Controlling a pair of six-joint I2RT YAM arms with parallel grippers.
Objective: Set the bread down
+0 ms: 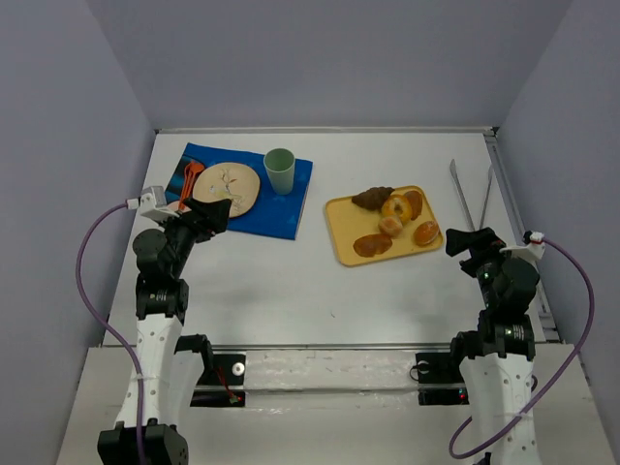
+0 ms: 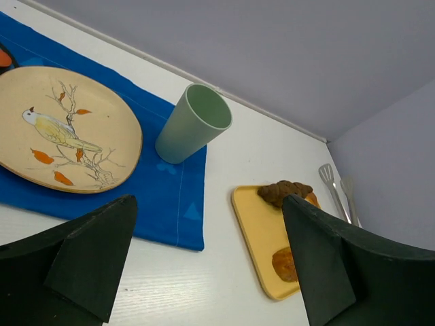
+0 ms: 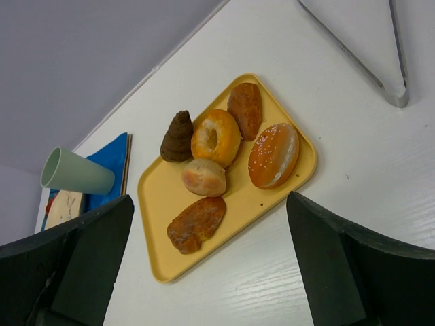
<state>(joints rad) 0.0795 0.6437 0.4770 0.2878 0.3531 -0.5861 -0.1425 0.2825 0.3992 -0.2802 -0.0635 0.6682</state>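
Your right gripper point(image 1: 469, 242) hung with its jaws spread wide and nothing between them, just short of the yellow tray point(image 3: 155, 238). Your left gripper point(image 1: 208, 215) was equally wide and empty (it sat by the near edge of the blue mat point(image 1: 281, 215)). Nearest you on the tray lay the flat brown piece point(image 3: 197, 223), and close behind it sat the bread point(image 3: 204, 176), crowded in the middle. The ring doughnut point(image 3: 216, 137) pressed against its far side, the sugared bun point(image 3: 273, 155) lay just to its right, and the croissant point(image 3: 178, 136) sat just beyond on the left. That crowding looked like your main risk. A finger coming down beside the bread could have landed on a neighbour, shoved it, or closed on the wrong pastry. You could also have flattened so soft a bun with a hard squeeze, or pushed the light tray across the table with a low approach. Farther off, the plate point(image 1: 228, 186) seemed the likely destination, though nothing confirmed that. Your left arm was parked right at the plate, and the green cup point(image 1: 279, 170) stood upright just beside it. A carry across from the right could have clipped either, and tipped the cup.
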